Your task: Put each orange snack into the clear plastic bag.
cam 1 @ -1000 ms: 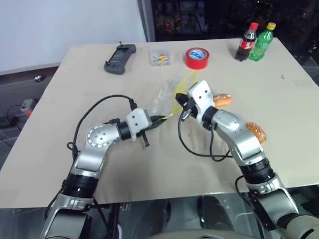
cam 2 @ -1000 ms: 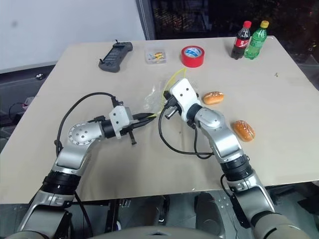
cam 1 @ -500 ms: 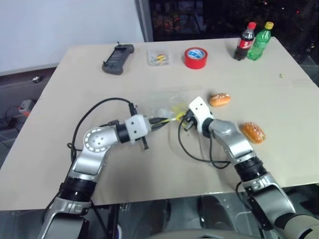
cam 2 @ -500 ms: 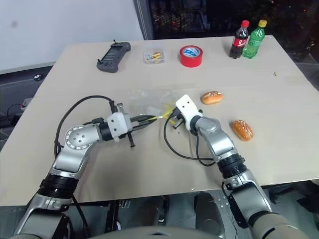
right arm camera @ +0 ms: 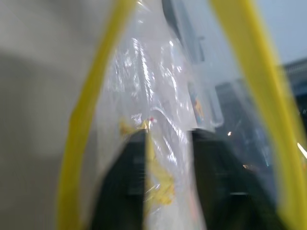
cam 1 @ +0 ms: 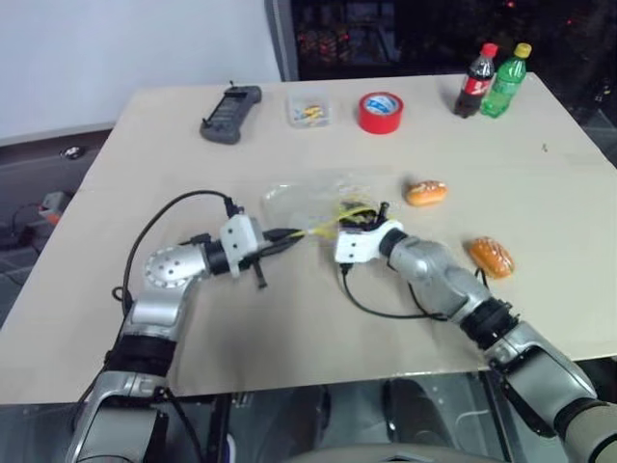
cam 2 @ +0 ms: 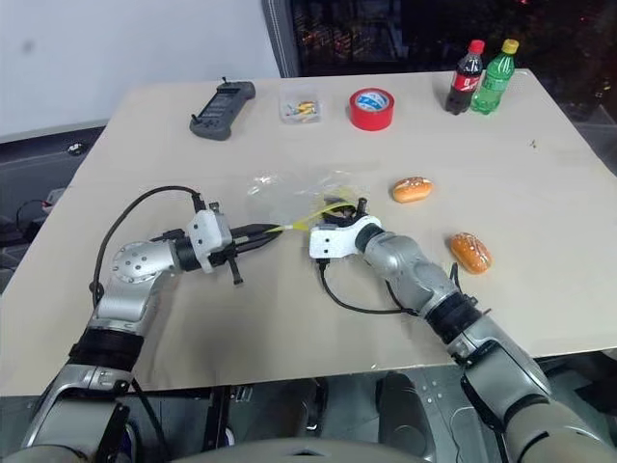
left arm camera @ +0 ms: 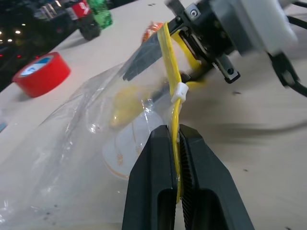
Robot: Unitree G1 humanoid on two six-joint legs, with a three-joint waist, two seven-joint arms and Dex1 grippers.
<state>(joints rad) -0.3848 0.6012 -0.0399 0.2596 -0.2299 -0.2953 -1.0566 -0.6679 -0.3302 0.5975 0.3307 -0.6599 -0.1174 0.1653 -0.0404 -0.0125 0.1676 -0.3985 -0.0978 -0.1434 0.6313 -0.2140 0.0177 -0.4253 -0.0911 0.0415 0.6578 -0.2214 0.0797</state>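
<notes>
The clear plastic bag (cam 1: 313, 198) lies crinkled on the table, its yellow seal strip (left arm camera: 172, 91) stretched between both grippers. My left gripper (left arm camera: 175, 136) is shut on that strip at the bag's left end. At the bag's mouth, my right gripper (cam 1: 371, 220) lies low and level, pointing into the bag. In the right wrist view its fingers (right arm camera: 122, 182) stand apart with bag film between them and the yellow strip looping past on both sides. One orange snack (cam 1: 425, 193) sits just right of the bag. The other orange snack (cam 1: 492, 257) lies nearer the right edge.
Along the far edge stand a black handset (cam 1: 231, 113), a small clear box of yellow bits (cam 1: 308, 109), a red tape roll (cam 1: 382, 112) and two bottles (cam 1: 492, 79). Black cables trail from both wrists over the table (cam 1: 289, 328).
The bag, held up in the air before, now has its mouth lower, still held off the table by my left gripper. My right hand has sunk and rolled, and its fingers have parted. My left hand drew slightly left.
</notes>
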